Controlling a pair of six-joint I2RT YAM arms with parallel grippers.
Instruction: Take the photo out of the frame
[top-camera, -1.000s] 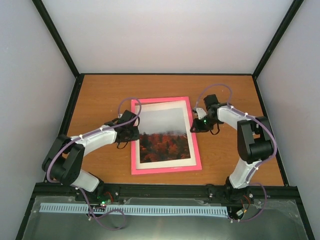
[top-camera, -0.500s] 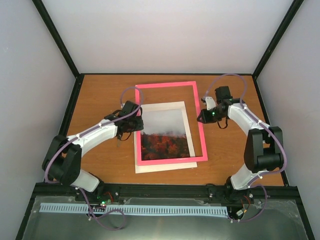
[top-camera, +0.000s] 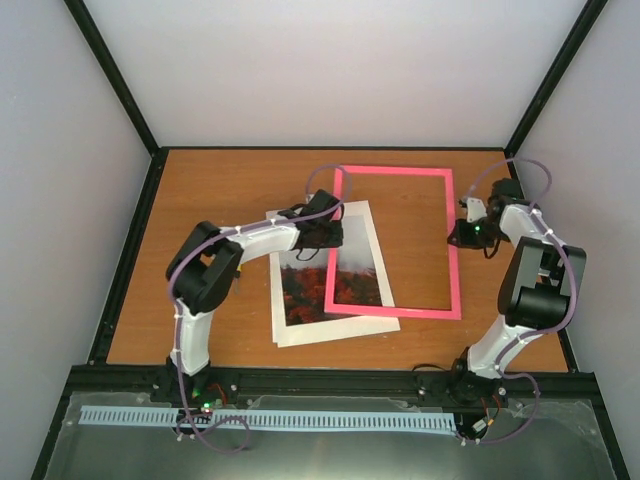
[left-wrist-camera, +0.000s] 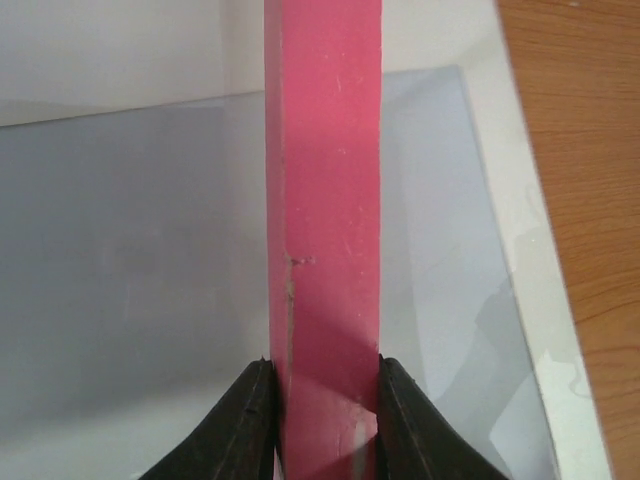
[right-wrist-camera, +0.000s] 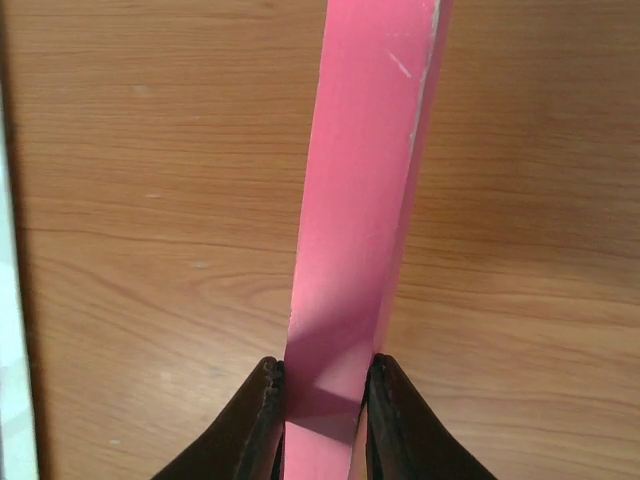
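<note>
- frame (top-camera: 400, 311): looks stiff and light with thin rails; left gripper (top-camera: 325, 232) and right gripper (top-camera: 462, 235) each clenched on opposite side rails, a balanced hold.
- photo (top-camera: 305, 293): flat on table (top-camera: 200, 190), the frame's left rail crossing over it; probably thin, floppy paper; whether it touches the frame is unclear.

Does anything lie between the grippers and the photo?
Yes. The left gripper and the right gripper are shut on the frame, and its left bar crosses above the photo. Nothing else visibly covers its image.
</note>
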